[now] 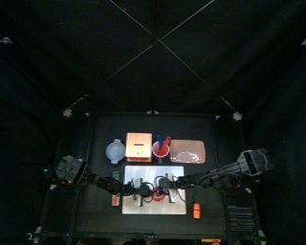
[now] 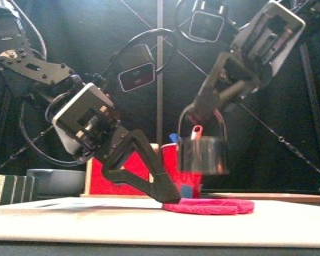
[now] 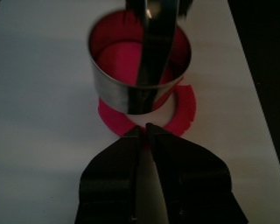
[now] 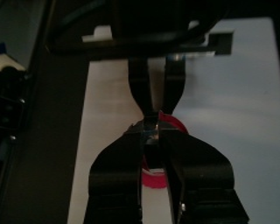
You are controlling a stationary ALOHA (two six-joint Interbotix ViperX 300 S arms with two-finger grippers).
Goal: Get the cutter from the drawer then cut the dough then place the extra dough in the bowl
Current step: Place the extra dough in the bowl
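Right gripper (image 2: 196, 122) was clenched on the wire handle of the round metal cutter (image 2: 203, 155), which hung clear above the red dough ring (image 2: 219, 207) on the white cutting board (image 2: 69, 228). Left gripper (image 2: 172, 193), jaws closed together, had its tips down at the ring's left edge. The blue-grey bowl (image 1: 114, 148) and wooden box (image 1: 141, 145) stood just beyond the board's far edge, towards the left.

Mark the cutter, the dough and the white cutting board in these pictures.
cutter (image 2: 203, 157): front view, on its metal wall.
dough (image 2: 210, 207): front view, on the near edge of the ring.
cutting board (image 3: 38, 96): left wrist view, on bare white surface.
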